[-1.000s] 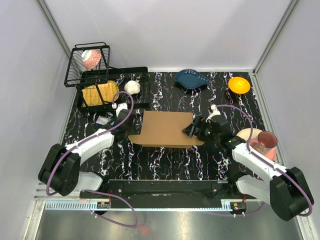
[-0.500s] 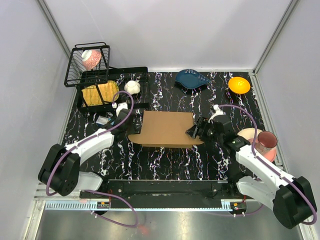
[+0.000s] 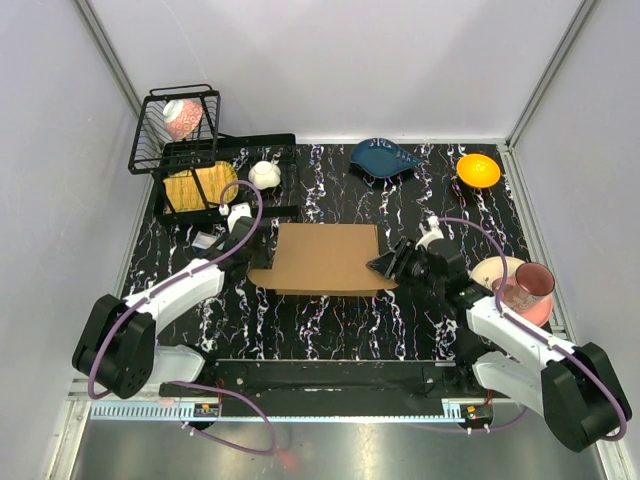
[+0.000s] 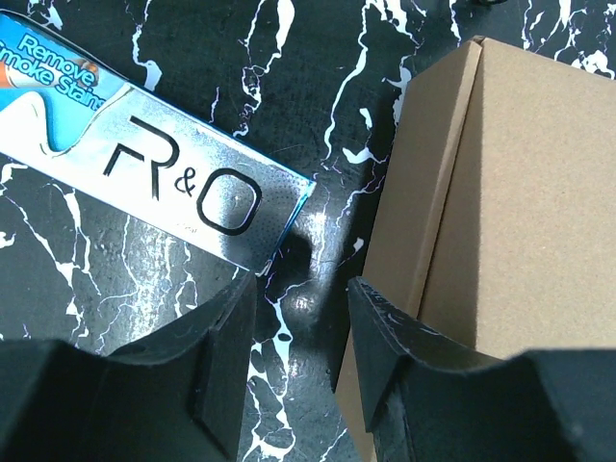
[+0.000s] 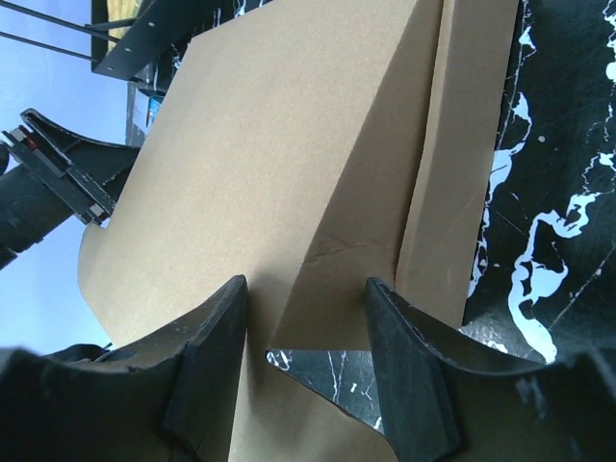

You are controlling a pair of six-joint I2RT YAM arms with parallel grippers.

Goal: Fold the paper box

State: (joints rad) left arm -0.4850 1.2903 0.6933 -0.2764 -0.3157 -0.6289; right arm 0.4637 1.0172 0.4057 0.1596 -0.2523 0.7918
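Top cam: flat brown corrugated cardboard box sits mid black marbled table, left gripper at its left edge, right gripper at its right.

Left wrist: fingers spread over bare table, box just beside.

Right wrist: fingers apart, gripping a raised flap.

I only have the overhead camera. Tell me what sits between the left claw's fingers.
Observer: Nothing. The left claw is open over bare table, and the cardboard box lies just outside one finger.
Operator: Now check the right claw for me.
Observer: The right claw is half open, with the corner of a cardboard flap gripped between its fingers.
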